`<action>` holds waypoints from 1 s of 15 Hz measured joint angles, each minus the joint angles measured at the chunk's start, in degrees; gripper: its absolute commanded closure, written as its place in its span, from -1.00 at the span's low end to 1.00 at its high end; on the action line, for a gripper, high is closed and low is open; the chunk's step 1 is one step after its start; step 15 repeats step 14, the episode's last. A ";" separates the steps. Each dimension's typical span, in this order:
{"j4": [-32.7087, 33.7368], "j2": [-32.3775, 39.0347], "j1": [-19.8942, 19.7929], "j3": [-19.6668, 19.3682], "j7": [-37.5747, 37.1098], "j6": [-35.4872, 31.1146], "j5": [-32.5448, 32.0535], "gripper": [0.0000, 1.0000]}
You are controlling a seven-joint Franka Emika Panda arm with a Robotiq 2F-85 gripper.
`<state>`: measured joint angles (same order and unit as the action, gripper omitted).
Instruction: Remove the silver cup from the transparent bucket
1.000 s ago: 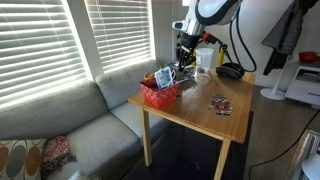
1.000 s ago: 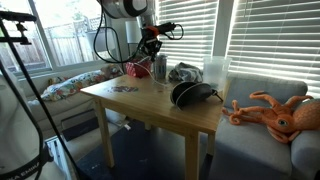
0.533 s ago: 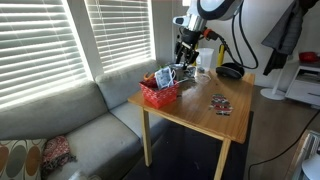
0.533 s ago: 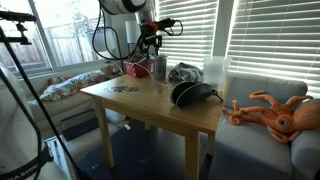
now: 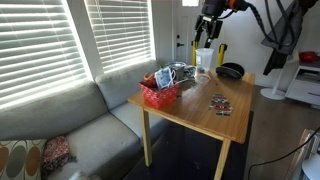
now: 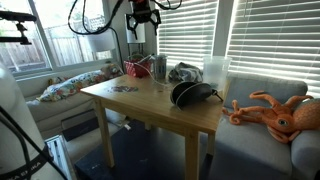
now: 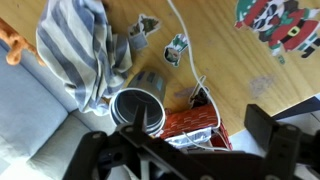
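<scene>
The gripper (image 5: 207, 27) hangs high over the far end of the bench (image 5: 200, 110), clear of everything on it. In an exterior view the transparent bucket (image 5: 203, 62) stands upright on the bench at 6 o'clock from the gripper, well apart from it. In an exterior view from the opposite side, the gripper (image 6: 140, 17) is near the top edge and the bucket (image 6: 159, 68) lies at about 4 o'clock below it, well apart from the red basket (image 6: 137, 68).

In the wrist view the gripper (image 7: 180, 140) is spread wide. Its two dark fingers (image 7: 100, 150) reach in from the bottom edge, far apart, with nothing clamped between them. The silver cup (image 7: 137, 108) is seen from above as a round dark mouth with a bright rim. It lies at roughly 10 o'clock from the midpoint of the gripper, beyond the left finger and touching neither. Its grey wall runs toward 1 o'clock. The clear wall of the bucket is not around it, and an exterior view shows the cup plainly apart from the bucket.

The red basket (image 7: 190, 125) sits at 4 o'clock from the cup, touching or nearly so. A striped cloth (image 7: 85, 45) lies crumpled at 11 o'clock from it.

In an exterior view a black bowl (image 5: 231, 71) rests at 4 o'clock from the bucket.
</scene>
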<state>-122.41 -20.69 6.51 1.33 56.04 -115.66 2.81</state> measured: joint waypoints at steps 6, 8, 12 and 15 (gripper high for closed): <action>0.06 -7.66 -3.39 -1.07 -14.57 15.91 -4.92 -1.00; 0.03 -7.80 -2.98 -1.59 -14.94 16.19 -5.05 -1.00; 0.02 -7.42 -2.49 -1.68 -14.94 16.12 -5.05 -1.00; 0.02 -7.42 -2.48 -1.70 -14.94 16.12 -5.05 -1.00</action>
